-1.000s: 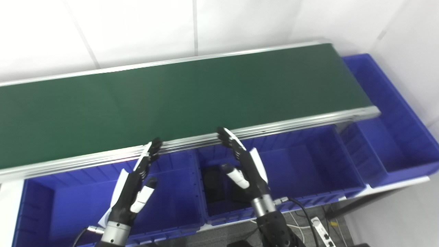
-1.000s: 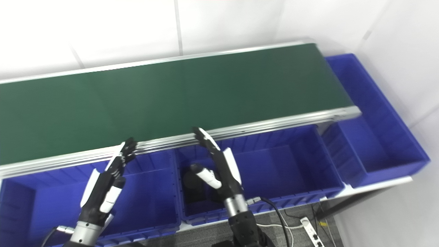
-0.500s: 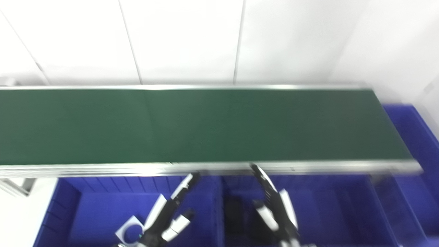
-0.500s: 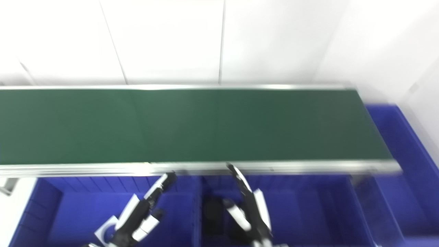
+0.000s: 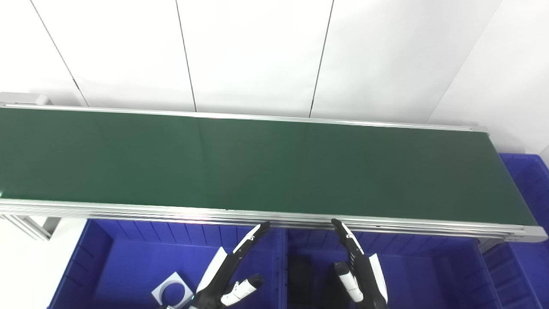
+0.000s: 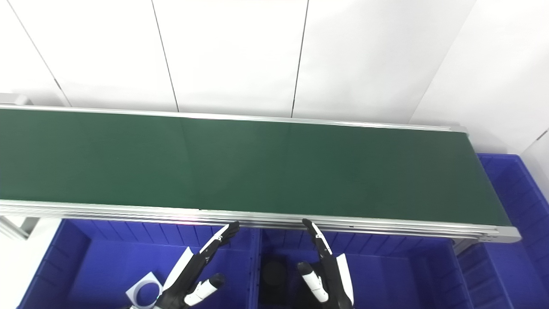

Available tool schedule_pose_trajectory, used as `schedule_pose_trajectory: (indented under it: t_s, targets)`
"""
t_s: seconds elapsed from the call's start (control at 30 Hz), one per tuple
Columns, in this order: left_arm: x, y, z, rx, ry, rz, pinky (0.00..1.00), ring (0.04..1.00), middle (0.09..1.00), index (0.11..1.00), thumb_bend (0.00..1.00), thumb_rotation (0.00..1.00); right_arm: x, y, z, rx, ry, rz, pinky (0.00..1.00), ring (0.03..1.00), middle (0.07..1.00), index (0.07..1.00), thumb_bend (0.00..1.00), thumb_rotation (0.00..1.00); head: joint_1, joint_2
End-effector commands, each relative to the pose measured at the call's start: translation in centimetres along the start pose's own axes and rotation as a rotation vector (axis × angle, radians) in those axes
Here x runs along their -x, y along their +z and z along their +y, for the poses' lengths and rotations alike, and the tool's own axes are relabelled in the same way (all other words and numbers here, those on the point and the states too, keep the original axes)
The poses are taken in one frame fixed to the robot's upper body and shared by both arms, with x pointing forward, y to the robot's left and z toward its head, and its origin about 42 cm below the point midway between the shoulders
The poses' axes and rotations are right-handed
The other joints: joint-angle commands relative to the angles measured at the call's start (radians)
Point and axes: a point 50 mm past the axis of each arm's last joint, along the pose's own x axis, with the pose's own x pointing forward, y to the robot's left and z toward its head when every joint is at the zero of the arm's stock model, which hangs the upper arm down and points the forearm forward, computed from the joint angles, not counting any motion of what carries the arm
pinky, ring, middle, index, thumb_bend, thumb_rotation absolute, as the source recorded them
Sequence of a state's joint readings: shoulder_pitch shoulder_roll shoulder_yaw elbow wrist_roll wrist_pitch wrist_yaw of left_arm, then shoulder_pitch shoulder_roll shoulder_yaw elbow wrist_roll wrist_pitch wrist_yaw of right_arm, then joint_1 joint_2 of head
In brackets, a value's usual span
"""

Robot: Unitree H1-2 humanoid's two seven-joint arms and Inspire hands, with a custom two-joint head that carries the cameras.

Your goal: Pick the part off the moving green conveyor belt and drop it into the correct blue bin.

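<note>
The green conveyor belt [image 5: 257,163] runs across the view and carries no part. My left hand [image 5: 229,274] is open and empty over the left blue bin [image 5: 111,266], fingers pointing at the belt's near rail. My right hand [image 5: 358,270] is open and empty over the middle blue bin [image 5: 424,279]. A white square part with a round hole [image 5: 171,293] lies in the left bin. A black round part [image 6: 274,274] lies in the middle bin beside my right hand.
The belt's silver near rail [image 5: 128,211] runs just above the bins. Another blue bin [image 5: 529,180] stands past the belt's right end. A white panelled wall [image 5: 257,51] is behind the belt. The belt's frame leg [image 5: 25,225] shows at the left.
The camera has tilted up and swung left, so the belt now lies level and the whole picture shifted. Both hands stay open and empty over the bins. The white square part has come into view.
</note>
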State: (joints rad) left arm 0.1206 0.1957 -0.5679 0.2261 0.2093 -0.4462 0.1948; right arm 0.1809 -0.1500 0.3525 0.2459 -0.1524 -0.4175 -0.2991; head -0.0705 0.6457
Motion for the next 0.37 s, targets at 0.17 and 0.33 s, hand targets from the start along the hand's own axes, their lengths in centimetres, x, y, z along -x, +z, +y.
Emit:
schedule_pose_trajectory:
  t_s: [0.17, 0.33]
  targets:
    - [-1.2, 1.4, 1.3, 0.018, 0.031, -0.079, 0.97, 0.974, 0.971, 0.975, 0.74, 1.0, -1.2, 2.4, 0.2, -0.026, -0.014, -0.133, 0.9, 0.898, 0.904, 0.887, 0.86, 0.97, -0.05, 0.104]
    - [-2.1, 1.4, 2.3, 0.013, 0.048, -0.09, 0.97, 0.972, 0.963, 0.964, 0.67, 1.0, -1.7, 3.1, 0.5, -0.044, -0.013, -0.154, 0.87, 0.881, 0.886, 0.868, 0.89, 0.97, -0.081, 0.168]
